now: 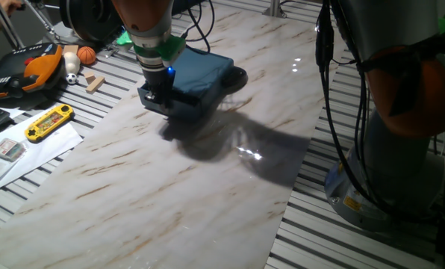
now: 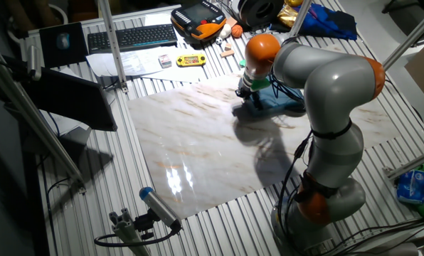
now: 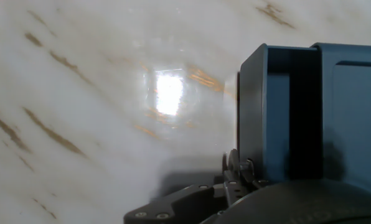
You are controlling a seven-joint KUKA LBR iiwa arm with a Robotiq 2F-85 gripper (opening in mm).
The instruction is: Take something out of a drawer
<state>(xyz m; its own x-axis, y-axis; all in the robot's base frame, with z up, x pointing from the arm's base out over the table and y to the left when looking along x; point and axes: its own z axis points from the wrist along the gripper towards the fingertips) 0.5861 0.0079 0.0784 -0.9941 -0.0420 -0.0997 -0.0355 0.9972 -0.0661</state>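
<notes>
The arm reaches down over the far part of the marble tabletop (image 1: 170, 194), where a small dark blue box (image 1: 207, 75) sits near the far edge. The gripper (image 1: 160, 99) hangs right at the front of the box, over the drawer (image 1: 179, 107), which is pulled out a little toward the middle of the tabletop. In the hand view the drawer (image 3: 276, 112) shows as an open blue tray with a thin front wall and a dark, shadowed inside; nothing can be made out lying in it, so the slender grey stick cannot be located in any view. Part of the gripper shows dark at the bottom of the hand view, and it is clenched. Off the left edge of the marble, a yellow handheld game (image 1: 49, 122) lies on white paper (image 1: 28, 157), with a small orange ball (image 1: 86, 54) beyond it.
</notes>
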